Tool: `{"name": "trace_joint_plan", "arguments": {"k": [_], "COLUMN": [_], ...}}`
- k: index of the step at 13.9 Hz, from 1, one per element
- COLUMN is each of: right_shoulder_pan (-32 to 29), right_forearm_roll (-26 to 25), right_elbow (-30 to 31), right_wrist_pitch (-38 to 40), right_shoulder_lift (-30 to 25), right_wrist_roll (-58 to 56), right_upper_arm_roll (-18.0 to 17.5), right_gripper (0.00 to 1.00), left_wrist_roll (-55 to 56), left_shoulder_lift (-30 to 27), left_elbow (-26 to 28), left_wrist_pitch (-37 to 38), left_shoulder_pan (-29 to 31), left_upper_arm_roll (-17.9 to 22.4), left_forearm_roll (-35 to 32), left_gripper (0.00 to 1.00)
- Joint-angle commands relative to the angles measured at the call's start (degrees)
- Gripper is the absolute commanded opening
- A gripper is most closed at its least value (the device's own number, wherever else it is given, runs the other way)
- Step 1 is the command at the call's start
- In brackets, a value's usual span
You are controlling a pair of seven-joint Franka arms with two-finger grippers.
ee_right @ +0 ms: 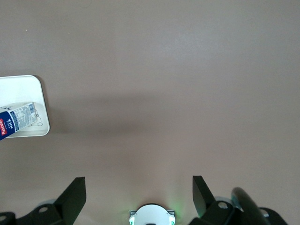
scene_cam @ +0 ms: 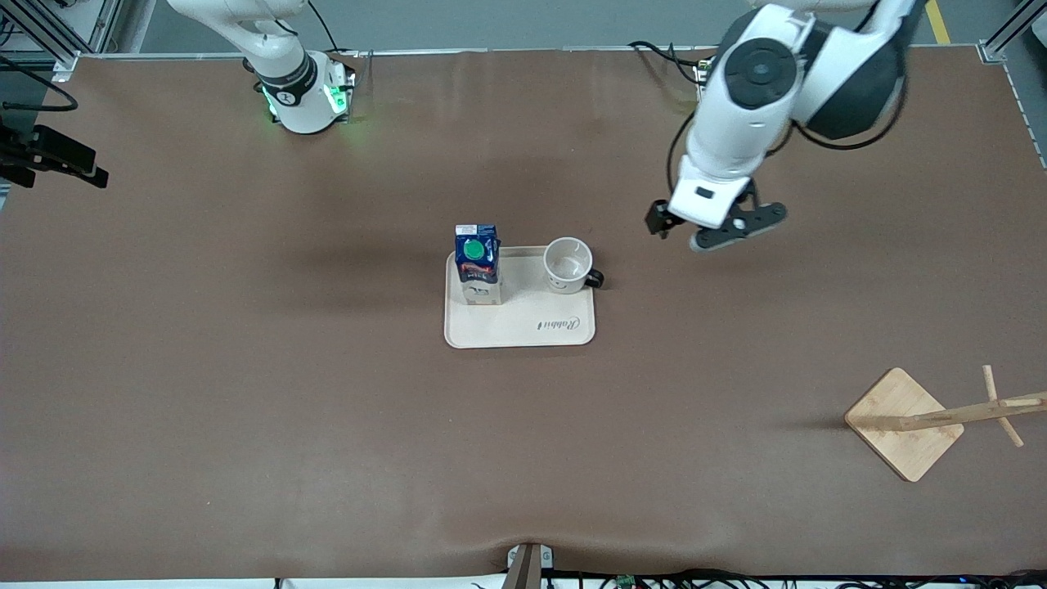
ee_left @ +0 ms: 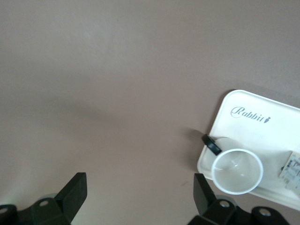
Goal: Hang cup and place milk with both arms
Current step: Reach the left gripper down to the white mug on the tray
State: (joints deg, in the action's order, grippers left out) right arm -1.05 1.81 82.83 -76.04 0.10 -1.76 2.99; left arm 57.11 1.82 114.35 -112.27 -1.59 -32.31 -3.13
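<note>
The white cup (scene_cam: 568,264) with a black handle stands on a cream tray (scene_cam: 519,327) at mid-table. The dark-blue milk (scene_cam: 477,262) with a green cap stands beside it on the same tray, toward the right arm's end. My left gripper (scene_cam: 720,229) is open and empty over bare table, toward the left arm's end from the cup. The left wrist view shows the gripper (ee_left: 139,197), the cup (ee_left: 236,171) and the tray (ee_left: 253,112). My right gripper (ee_right: 139,197) is open and empty, high over the table near its own base; the milk (ee_right: 16,119) shows at that view's edge.
A wooden cup rack (scene_cam: 941,417) with a square base and pegs stands near the front camera at the left arm's end of the table. The right arm's green-lit base (scene_cam: 303,90) stands at the table's robot edge. Brown tabletop surrounds the tray.
</note>
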Motion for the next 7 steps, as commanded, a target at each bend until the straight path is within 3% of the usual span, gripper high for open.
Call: {"name": "trace_joint_plan", "arguments": {"k": [1,4,7], "right_shoulder_pan": [-0.1,-0.1,-0.2], "right_forearm_roll": [-0.6,-0.6,-0.7], "right_elbow": [-0.3,-0.3,-0.3], "right_wrist_pitch": [0.0,0.0,0.0], "right_shoulder_lift": [-0.6,-0.5,-0.2], "right_wrist_roll": [-0.5,-0.5,-0.4], "right_upper_arm_roll": [0.1,0.1,0.1], "right_gripper": [1.0,1.0,1.0], "left_wrist_roll": [11.7,23.5,35.7], "left_shoulder_lift": [1.6,6.8,13.4], "left_elbow": [3.9,3.9,3.7], "left_wrist_pitch": [-6.3,-10.8,-14.8], "left_shoulder_pan": [0.3,-3.0,-5.8], "left_upper_arm_roll": [-4.1,-5.1,-5.1], "left_forearm_roll": [0.3,-0.5,-7.4], "left_gripper": [1.0,0.95,0.91]}}
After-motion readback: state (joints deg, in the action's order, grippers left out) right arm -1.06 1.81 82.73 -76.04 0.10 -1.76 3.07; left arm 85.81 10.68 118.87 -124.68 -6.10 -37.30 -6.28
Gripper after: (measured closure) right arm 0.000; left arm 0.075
